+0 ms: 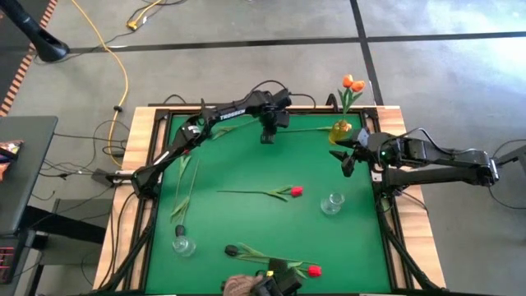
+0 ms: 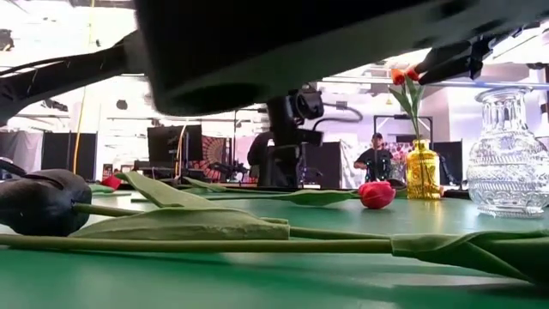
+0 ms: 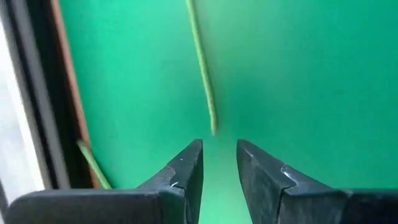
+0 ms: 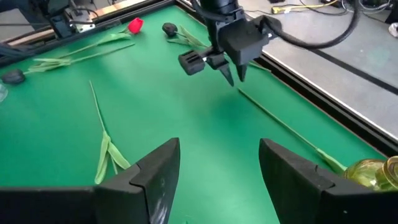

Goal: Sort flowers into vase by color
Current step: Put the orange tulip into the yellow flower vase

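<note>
A green tabletop [image 1: 246, 222] is sitting inside a raised wooden rim. The left end effector [image 1: 267, 136] is hovering near the far edge with fingers slightly parted, grasping nothing, just above the free end of a thin green stem [image 3: 202, 65] lying along that edge. The right end effector [image 1: 348, 160] is waiting released by the right rim, beside a yellow vase [image 1: 341, 130] holding orange tulips [image 1: 353, 82]. A red tulip [image 1: 292, 191] is lying mid-table with open green around it; a clear vase [image 1: 331, 203] is standing nearby.
</note>
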Controlling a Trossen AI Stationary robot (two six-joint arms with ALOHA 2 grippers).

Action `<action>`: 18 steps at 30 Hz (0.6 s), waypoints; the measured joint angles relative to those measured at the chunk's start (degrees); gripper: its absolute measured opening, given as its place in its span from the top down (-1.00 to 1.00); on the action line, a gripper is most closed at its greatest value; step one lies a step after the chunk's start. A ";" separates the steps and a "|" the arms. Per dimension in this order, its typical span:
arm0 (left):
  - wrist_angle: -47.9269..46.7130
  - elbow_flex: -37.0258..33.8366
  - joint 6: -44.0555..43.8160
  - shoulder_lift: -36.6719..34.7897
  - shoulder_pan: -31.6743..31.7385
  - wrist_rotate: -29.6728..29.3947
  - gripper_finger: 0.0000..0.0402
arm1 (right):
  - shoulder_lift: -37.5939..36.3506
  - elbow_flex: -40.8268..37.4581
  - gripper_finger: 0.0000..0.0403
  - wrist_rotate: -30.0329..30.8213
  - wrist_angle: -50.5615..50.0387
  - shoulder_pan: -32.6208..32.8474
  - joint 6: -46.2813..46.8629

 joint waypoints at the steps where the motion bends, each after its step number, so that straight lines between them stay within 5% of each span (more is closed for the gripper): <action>1: 0.46 0.00 0.75 -0.24 -0.11 0.59 0.57 | -0.01 0.00 -0.22 -0.01 0.00 0.00 -0.20; 9: 0.79 0.00 3.95 -0.32 1.64 8.39 0.57 | 0.01 0.00 -0.22 -0.01 0.02 0.00 -0.51; 18: 0.91 -0.15 6.11 -0.32 3.02 8.35 0.57 | 0.00 0.00 -0.22 -0.01 0.11 0.00 -1.90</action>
